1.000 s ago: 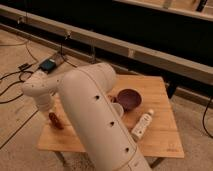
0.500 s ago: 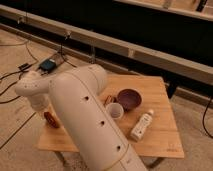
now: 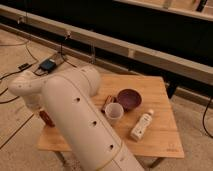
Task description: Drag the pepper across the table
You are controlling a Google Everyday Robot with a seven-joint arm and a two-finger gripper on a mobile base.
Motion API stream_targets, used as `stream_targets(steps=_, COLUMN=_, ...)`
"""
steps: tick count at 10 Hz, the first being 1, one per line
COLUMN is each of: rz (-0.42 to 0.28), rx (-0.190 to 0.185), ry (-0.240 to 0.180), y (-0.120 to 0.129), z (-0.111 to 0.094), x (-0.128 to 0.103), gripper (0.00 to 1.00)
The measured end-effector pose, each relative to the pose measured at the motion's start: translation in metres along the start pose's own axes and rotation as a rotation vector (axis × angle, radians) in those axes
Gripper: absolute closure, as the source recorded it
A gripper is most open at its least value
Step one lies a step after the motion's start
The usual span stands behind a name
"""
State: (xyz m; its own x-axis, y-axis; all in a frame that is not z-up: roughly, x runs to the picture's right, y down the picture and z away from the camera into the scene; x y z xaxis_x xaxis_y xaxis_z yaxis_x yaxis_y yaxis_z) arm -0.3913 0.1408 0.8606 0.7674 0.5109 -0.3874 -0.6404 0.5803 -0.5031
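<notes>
The pepper is a small dark red shape at the left edge of the table, peeking out from under my white arm. That arm sweeps from the bottom of the camera view up and over to the left. My gripper is down at the arm's far end, right at the pepper, and the thick white wrist link covers it. I cannot see whether it holds the pepper or only touches it.
On the table stand a dark purple bowl, a white cup in front of it, a brown-orange stick-like item beside the cup and a white bottle lying to the right. Cables and a small box lie on the floor at left.
The arm's end has swung left, and the pepper has slid left with it toward the table's left edge. The bowl, cup and bottle have stayed put.
</notes>
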Motion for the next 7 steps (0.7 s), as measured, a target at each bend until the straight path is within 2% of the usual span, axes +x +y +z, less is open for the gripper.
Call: stream_targets(steps=7, rz=-0.068, rx=0.006, ry=-0.029, y=0.027, z=-0.002, x=-0.036, gripper=1.0)
